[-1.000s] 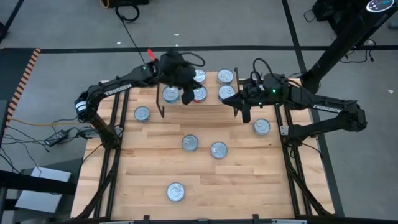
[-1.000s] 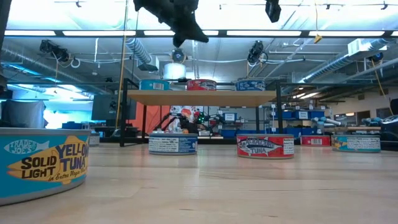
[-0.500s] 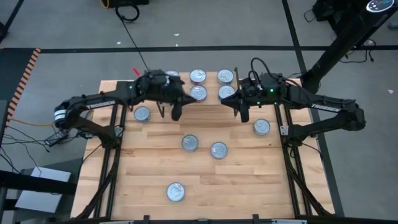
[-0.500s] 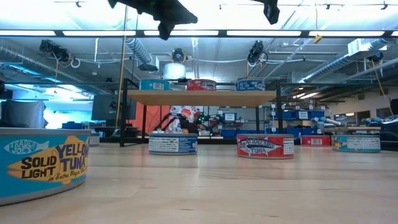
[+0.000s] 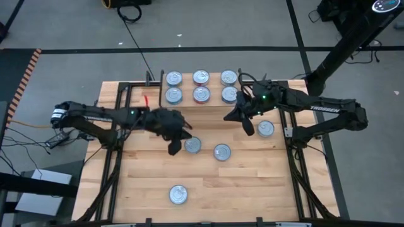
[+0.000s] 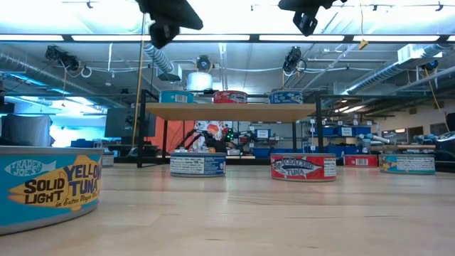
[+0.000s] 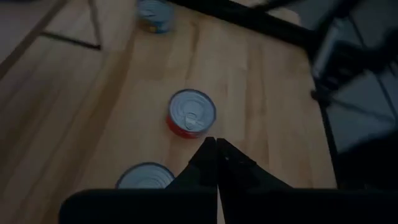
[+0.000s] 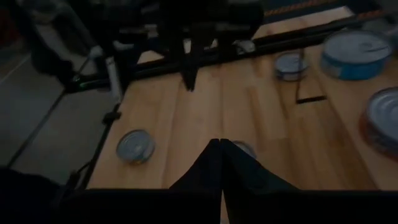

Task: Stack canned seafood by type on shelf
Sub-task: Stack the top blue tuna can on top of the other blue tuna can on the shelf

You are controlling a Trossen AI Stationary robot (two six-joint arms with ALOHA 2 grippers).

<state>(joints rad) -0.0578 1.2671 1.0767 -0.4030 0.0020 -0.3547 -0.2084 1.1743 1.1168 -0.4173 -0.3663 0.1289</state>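
Note:
The shelf (image 5: pixel 187 86) stands at the table's far middle on thin black legs, with several silver-topped cans of seafood on its plank (image 6: pixel 231 112) in two rows. Loose cans rest flat on the table: one (image 5: pixel 192 145) with a red side (image 7: pixel 191 113), one (image 5: pixel 221 151) beside it, one (image 5: pixel 265 128) at the right, one (image 5: pixel 178 194) near the front. My left gripper (image 5: pixel 173 148) hangs shut above the table just left of the blue can beside the red one, holding nothing. My right gripper (image 5: pixel 248 128) is shut too, in the air left of the right-hand can.
A big blue-labelled tuna can (image 6: pixel 50 185) sits close to the low camera at the near left. Black frame rails (image 5: pixel 117 157) run along both table sides. Bare wood lies between the shelf and the loose cans.
My left gripper has swung from above the shelf toward the table's near edge and down, ending beside the blue can left of the red one, still shut. My right gripper has tipped downward and sunk a little. No can has moved.

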